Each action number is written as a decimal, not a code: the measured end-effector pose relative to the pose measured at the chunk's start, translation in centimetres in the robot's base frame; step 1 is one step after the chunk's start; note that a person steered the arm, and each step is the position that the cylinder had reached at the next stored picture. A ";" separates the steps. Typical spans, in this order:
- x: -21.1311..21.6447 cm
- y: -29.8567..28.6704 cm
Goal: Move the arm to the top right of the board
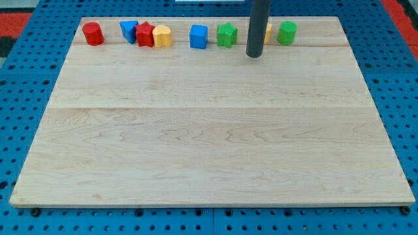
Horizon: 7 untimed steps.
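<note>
My tip [254, 55] rests on the wooden board [209, 130] near the view's top, right of centre. It stands just below a row of blocks along the top edge. A yellow block [268, 32] is mostly hidden behind the rod. A green cylinder [287, 32] lies to the tip's upper right and a green star-like block [226, 34] to its upper left. Further left are a blue cube [198, 36], a yellow block [162, 36], a red star-like block [144, 34], a blue block [128, 29] and a red cylinder [93, 32].
The board lies on a blue pegboard table [26, 98]. A red patch [19, 19] shows at the view's top left corner and another [401, 16] at the top right.
</note>
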<state>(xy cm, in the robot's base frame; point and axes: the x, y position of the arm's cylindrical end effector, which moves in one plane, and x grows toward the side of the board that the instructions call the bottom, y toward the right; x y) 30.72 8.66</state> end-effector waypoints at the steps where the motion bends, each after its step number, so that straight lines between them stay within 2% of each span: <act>1: 3.2 0.0; 2: 8.7 1.2; 3: 6.7 11.6; 4: -1.7 17.6; 5: -10.3 13.3; 6: -11.4 4.0; 7: -10.5 6.8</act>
